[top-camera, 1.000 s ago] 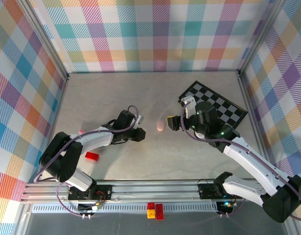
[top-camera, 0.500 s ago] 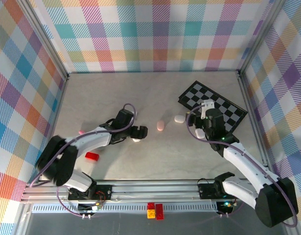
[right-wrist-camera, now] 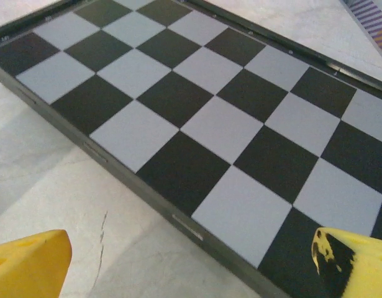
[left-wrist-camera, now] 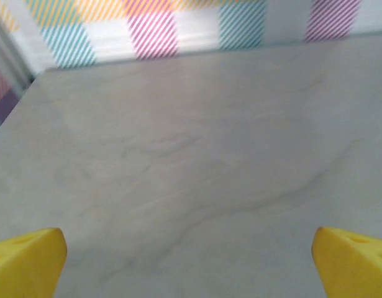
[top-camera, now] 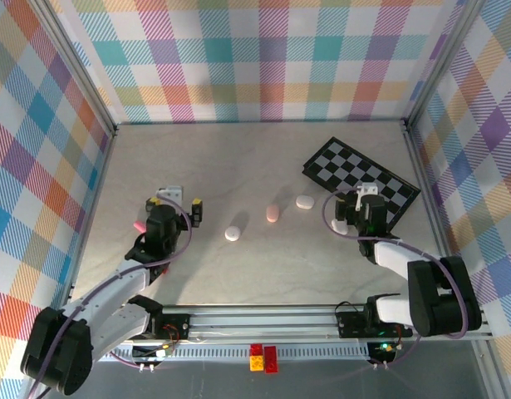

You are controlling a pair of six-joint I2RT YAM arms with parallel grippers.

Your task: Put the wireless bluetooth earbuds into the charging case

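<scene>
Plainly, both grippers stand wide and hold nothing

The left gripper (top-camera: 175,200) has its jaws spread far apart. In its wrist view the yellow fingertips (left-wrist-camera: 26,261) sit at the two bottom corners, with bare marbled table (top-camera: 238,158) between and ahead of them.

To this gripper's right, apart from it and a little nearer the arm bases, lies a white oval case (top-camera: 233,233). Farther right, roughly midway between the two grippers, lies a pink oval case (top-camera: 273,214). Just to the left of the left wrist a small pink thing (top-camera: 139,224) rests on the table, too small to tell what it is.

The right gripper (top-camera: 357,204) is also spread wide. Its yellow fingertips (right-wrist-camera: 29,261) show at the bottom corners of its wrist view with nothing gripped between them. Straight ahead of it lies the chessboard (top-camera: 363,170), flat on the table, its near edge running at a slant between the fingertips. To this gripper's left, near it but not touching, lie two more white oval cases (top-camera: 304,202), with the pink one just beyond them.

All four cases lie flat, each apart from the others and from both grippers.
</scene>
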